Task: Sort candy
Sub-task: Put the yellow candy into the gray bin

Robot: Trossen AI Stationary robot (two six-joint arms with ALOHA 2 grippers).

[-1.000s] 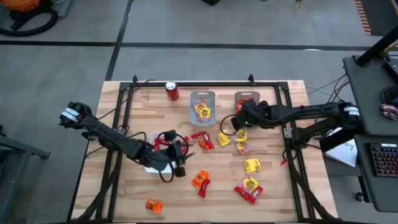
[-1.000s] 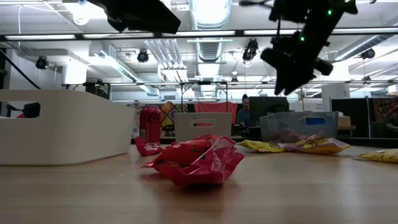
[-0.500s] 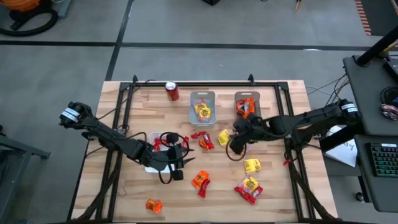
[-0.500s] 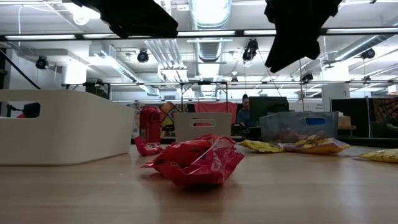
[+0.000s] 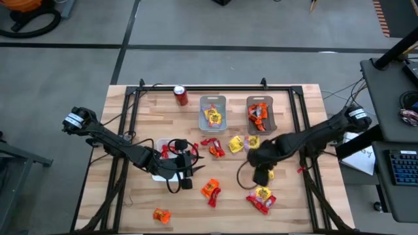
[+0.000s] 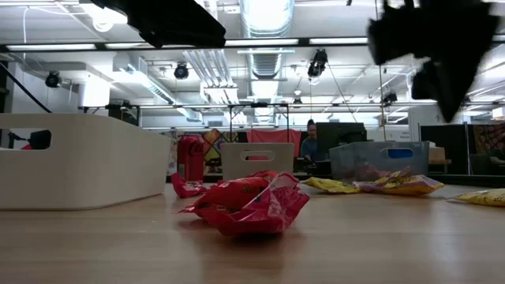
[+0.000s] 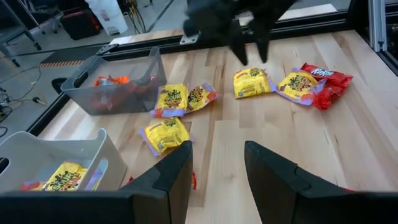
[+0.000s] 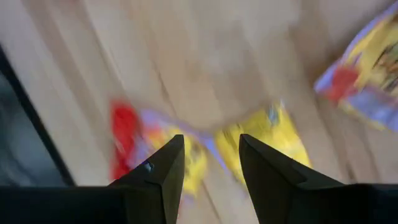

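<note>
Candy [image 5: 264,194] loose on table [image 5: 287,209] | soda can [image 5: 181,95] far edge | both arms' fingers apart, empty

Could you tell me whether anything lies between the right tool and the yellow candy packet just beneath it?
Nothing visible does. The right tool, open and empty, hovers directly over the yellow packet, with other candy packets around it.

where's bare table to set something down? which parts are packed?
Free: the table's near-right corner beyond the red and yellow packets, the strip between the orange packet and the orange pair, and the far-left corner beside the soda can. Crowded: mid-table, between left pincer and right pincer.
</note>
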